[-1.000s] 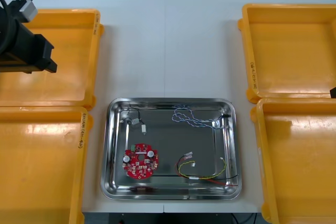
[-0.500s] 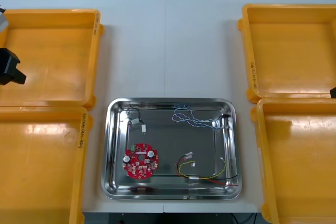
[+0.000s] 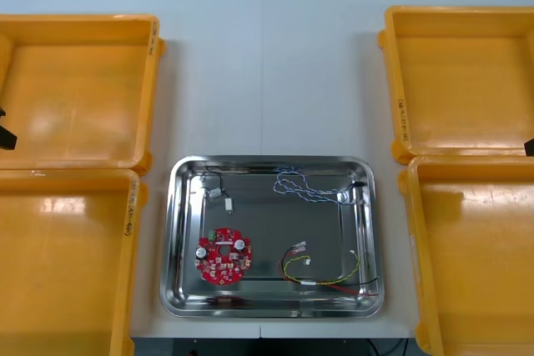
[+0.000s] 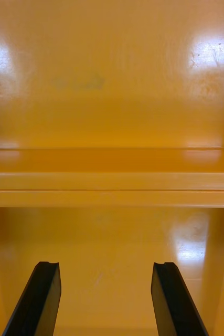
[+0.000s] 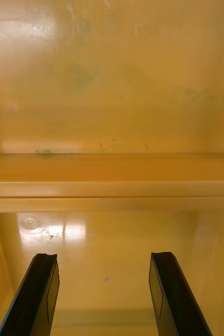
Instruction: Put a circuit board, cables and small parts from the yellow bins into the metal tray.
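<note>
Circuit board [image 3: 223, 258] in metal tray's [image 3: 167, 239] front-left corner; blue-white cable [image 3: 302, 187] along back edge, red-yellow cable [image 3: 321, 271] front-right. Yellow bins [image 3: 153, 89] flanking. Left gripper [image 5: 102, 257], right gripper [image 4: 106, 265] above bin floors, fingers spread, empty.

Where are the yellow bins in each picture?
Front view: yellow bins stand two at each side of the table, the metal tray between them.
Right wrist view: they look orange, under and beyond the open right gripper.
Left wrist view: likewise, under and beyond the open left gripper.
Shared landmark: the rims where two bins meet.
</note>
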